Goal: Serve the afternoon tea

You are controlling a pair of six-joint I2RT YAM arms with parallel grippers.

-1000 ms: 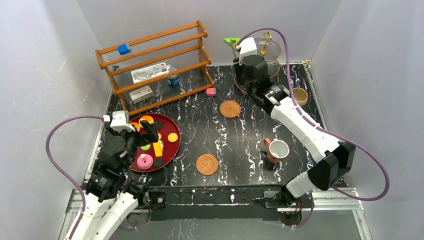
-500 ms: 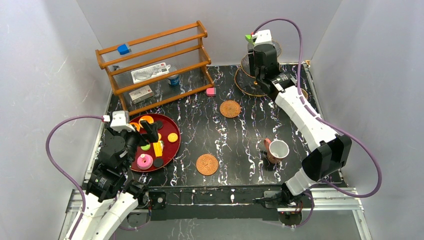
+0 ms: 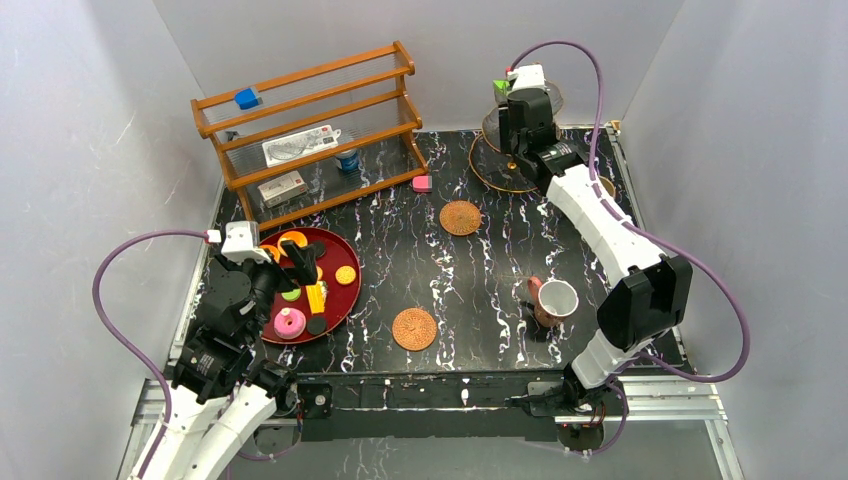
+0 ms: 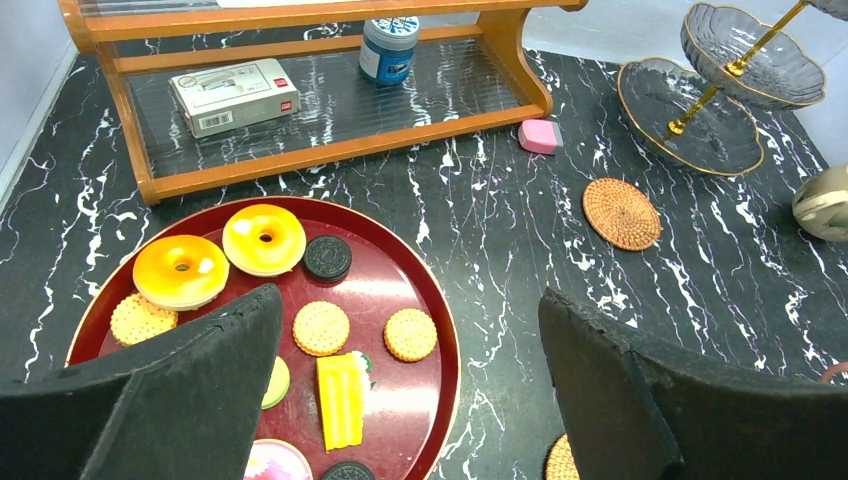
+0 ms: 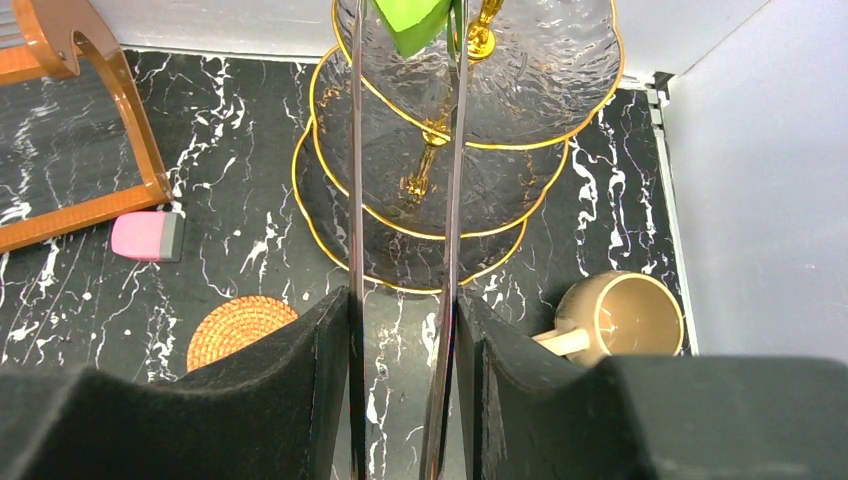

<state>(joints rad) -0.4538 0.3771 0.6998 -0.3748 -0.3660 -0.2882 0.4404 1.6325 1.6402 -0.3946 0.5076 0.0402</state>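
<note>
Right claw (image 5: 400, 335) about half closed, pads pressing the two blades of a pair of thin metal tongs (image 5: 355, 200). The tong tips pinch a green wedge-shaped toy pastry (image 5: 410, 22). The wedge is over the top dish of the three-tier glass stand with gold rims (image 5: 560, 130), at the far right corner of the black marbled surface (image 3: 470, 270); cannot tell if it touches the glass. The visible parts of the tiers look bare. Beige mug (image 5: 620, 320) stands just beside the bottom dish, toward the right edge, not on a coaster. One round woven coaster (image 5: 240, 330) lies near the stand with nothing on it. Second woven coaster (image 3: 414, 328) lies toward the near edge, also bare. Pinkish-brown cup (image 3: 553, 300) sits right of centre, apart from both. Left claw (image 4: 410, 300) is wide open, holding nothing, and hovers over the round red tray (image 4: 445, 340) by the left edge. The tray carries yellow-orange donuts (image 4: 263, 238), orange cookies (image 4: 321, 328), black discs (image 4: 327, 257), a yellow piece (image 4: 341, 398) and a pink donut (image 4: 275, 465). Judgement: early days. The first pastry is at the stand; the rest of the tray and both cups are left to serve.
</note>
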